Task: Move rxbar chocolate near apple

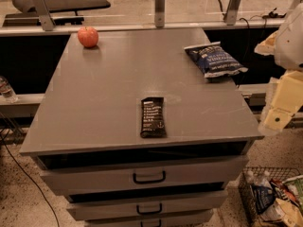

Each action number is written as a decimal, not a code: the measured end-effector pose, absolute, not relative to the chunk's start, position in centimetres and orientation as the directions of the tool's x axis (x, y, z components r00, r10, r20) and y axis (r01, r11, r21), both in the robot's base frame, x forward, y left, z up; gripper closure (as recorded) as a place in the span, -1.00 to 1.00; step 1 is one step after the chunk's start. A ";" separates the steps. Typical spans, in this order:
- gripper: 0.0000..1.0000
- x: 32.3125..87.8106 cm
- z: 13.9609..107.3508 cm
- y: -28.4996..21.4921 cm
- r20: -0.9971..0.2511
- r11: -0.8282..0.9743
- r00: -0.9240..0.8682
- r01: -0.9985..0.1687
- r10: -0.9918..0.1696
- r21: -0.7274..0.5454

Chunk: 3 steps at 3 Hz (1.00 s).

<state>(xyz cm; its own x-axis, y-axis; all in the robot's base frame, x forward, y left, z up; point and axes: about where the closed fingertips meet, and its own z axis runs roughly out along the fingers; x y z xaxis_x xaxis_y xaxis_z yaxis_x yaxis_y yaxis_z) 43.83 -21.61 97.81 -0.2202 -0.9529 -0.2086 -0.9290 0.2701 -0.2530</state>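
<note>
The rxbar chocolate (153,117), a flat black wrapper with white lettering, lies lengthwise near the front edge of the grey cabinet top (109,93), about the middle. The apple (88,36), red-orange and round, sits at the far left corner of the top. My gripper (277,117) hangs at the right edge of the view, beside the cabinet's front right corner, off the top and well right of the bar. It holds nothing that I can see. Bar and apple are far apart.
A puffy dark blue chip bag (214,59) lies at the far right of the top. Drawers with black handles (149,177) are below. A wire basket (272,200) of bottles and packets stands on the floor at the right. A water bottle (6,89) is at the left.
</note>
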 end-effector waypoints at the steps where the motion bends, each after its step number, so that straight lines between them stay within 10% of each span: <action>1: -1.00 43.8 97.8 -21.6 -0.209 0.270 -0.220 -0.929 -0.953 -0.253; 3: -1.00 44.3 96.8 -16.3 -0.270 0.351 -0.282 -0.901 -0.920 -0.256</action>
<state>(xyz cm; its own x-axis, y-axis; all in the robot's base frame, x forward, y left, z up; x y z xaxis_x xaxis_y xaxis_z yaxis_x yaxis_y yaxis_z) 44.33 -16.30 96.81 -0.2824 -0.9204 -0.2702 -0.9006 0.3514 -0.2558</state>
